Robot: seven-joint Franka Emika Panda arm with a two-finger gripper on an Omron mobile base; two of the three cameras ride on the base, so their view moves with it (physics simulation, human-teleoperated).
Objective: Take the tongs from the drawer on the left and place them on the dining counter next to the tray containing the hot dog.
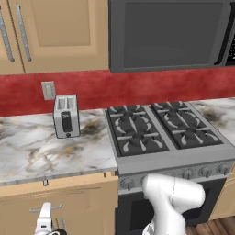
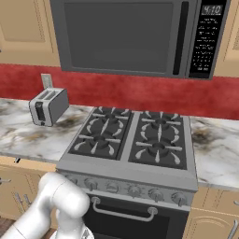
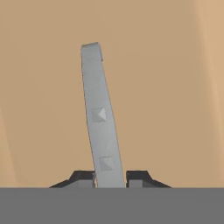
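In the hand view my gripper [image 3: 110, 177] is shut on the drawer's slim silver bar handle [image 3: 99, 118]. The bar runs up between the two dark fingertips [image 3: 83, 178], and the plain tan drawer front [image 3: 166, 87] lies behind it. In the left base view the drawer [image 1: 78, 199] sits under the marble worktop at the lower left. My white hand [image 1: 44, 222] is at its handle [image 1: 46, 209]. The drawer's inside does not show, so the tongs are hidden. The dining counter, the tray and the hot dog are out of view.
A silver toaster [image 1: 66, 115] stands on the short marble worktop [image 1: 41, 151]. To its right is a gas stove [image 1: 160, 128] with an oven door handle [image 2: 123, 212]. A microwave [image 2: 135, 37] and tan wall cabinets [image 1: 55, 32] hang above. My arm [image 1: 172, 202] rises in front of the oven.
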